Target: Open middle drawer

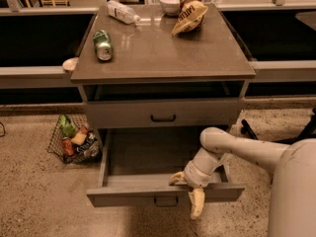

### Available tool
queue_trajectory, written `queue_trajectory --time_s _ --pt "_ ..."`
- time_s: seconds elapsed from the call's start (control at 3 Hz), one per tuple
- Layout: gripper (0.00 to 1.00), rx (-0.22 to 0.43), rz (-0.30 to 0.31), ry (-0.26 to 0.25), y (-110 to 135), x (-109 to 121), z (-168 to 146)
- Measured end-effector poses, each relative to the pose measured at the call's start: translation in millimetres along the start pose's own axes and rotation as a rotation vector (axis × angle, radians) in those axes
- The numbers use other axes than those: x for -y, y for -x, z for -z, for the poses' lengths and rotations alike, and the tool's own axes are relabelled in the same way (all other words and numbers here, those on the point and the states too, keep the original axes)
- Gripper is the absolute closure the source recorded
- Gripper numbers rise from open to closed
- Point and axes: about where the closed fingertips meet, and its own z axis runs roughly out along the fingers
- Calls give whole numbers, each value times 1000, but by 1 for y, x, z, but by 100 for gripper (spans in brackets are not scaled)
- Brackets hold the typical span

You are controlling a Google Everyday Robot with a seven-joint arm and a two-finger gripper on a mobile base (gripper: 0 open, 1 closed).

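Gripper (185, 195), cream fingers (196, 204) apart, astride flat grey-brown front of middle drawer (129, 196).

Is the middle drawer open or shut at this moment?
Open: the middle drawer is pulled well out, its inside exposed; the pincer is at its front edge.

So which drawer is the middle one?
Find the grey cabinet with a green can on top. Below its closed drawer, the middle drawer sticks out over the floor, with the gripper at its front edge. It is the only drawer pulled out.
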Motion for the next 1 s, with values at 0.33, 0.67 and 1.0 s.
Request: queue_trajectory --time_s 0.33,0.67,1.0 --pt "0 -9 -3 -14 5 -8 6" --pt "0 -23 -2 -38 8 -14 13" --pt "0 -35 8 -88 11 -21 26"
